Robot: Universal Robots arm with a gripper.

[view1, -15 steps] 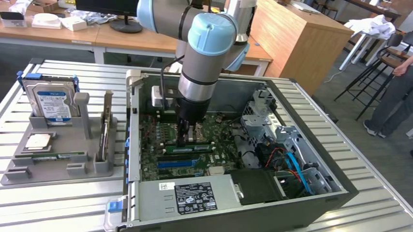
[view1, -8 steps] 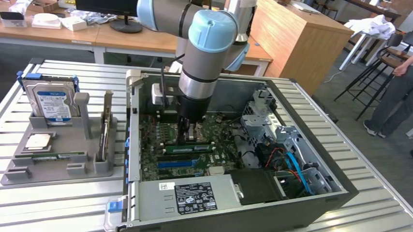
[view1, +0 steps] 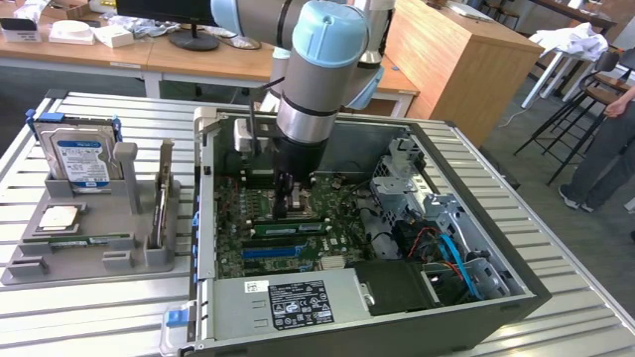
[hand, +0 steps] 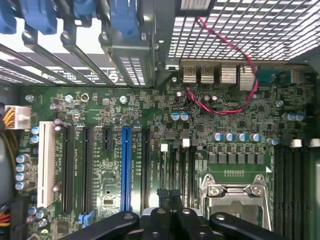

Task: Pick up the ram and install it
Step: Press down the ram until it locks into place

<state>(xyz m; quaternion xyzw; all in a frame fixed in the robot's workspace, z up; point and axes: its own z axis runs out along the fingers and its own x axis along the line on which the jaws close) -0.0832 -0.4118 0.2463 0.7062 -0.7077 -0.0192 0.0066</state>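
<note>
A: Where is the ram (view1: pixel 85 239)?

B: In the exterior view it is at the middle left of the frame, lying in a long groove of the grey tray (view1: pixel 30 271). It sits just below the square silver processor chip (view1: pixel 59 217) and the blue-labelled hard drive (view1: pixel 82 160).

A: How does it look?

B: A long, narrow, thin green strip. Its markings are too small to read.

A: And the gripper (view1: pixel 285 212)?

B: It hangs inside the open computer case (view1: pixel 516 294), at the frame's centre and well apart from the tray. In the wrist view the gripper (hand: pixel 170 192) has its 2 black fingers (hand: pixel 161 202) pressed together with nothing between them, above the motherboard (hand: pixel 235 125).

A: Anything near it?

B: 1 green board (view1: pixel 288 228) stands on edge just below it in the exterior view. It is another ram stick.
</note>
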